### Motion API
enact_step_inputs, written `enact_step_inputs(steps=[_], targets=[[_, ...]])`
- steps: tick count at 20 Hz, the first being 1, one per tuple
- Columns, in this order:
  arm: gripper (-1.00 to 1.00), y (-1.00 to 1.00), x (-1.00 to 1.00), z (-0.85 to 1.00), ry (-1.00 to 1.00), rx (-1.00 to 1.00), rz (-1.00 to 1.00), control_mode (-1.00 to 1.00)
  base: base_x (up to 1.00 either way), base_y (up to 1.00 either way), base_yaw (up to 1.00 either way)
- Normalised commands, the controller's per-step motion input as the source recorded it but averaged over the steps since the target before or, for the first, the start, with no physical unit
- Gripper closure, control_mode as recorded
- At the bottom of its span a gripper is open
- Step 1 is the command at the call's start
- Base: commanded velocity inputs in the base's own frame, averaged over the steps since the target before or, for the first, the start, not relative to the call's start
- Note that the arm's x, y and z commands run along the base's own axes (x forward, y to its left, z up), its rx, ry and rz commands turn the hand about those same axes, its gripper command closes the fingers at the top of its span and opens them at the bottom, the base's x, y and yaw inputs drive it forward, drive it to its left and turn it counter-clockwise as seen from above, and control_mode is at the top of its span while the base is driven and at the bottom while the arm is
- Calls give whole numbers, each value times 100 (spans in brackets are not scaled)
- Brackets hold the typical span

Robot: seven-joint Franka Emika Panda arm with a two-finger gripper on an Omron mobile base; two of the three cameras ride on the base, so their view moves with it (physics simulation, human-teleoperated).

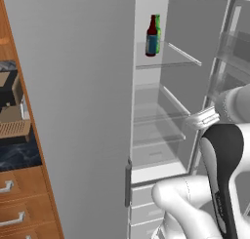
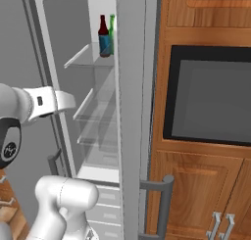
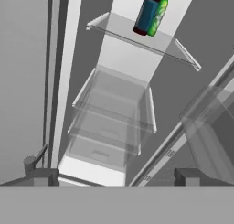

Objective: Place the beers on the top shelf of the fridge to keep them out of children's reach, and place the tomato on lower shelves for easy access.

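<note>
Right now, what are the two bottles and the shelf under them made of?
Brown bottle and green bottle: probably glass, glossy and coloured, the green one a bit see-through. Top shelf: clear glass or plastic, since the fridge wall shows through it.

Light: even, diffuse, no visible source.
Shadows: faint; tall light-grey fridge [image 1: 73,111] interior pale and bright.
Glare: none on clear glass shelf panels [image 3: 137,38].
Sharpness: soft, low-resolution render; hand view tilted.
</note>
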Motion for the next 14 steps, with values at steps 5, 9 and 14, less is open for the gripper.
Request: enact_step_inputs(steps=[5,9,14], targets=[[-100,0,0,0,0,0,0,100,-12,36,0],[-100,0,0,0,0,0,0,100,0,82,0],[-100,0,0,0,0,0,0,100,0,100,0]])
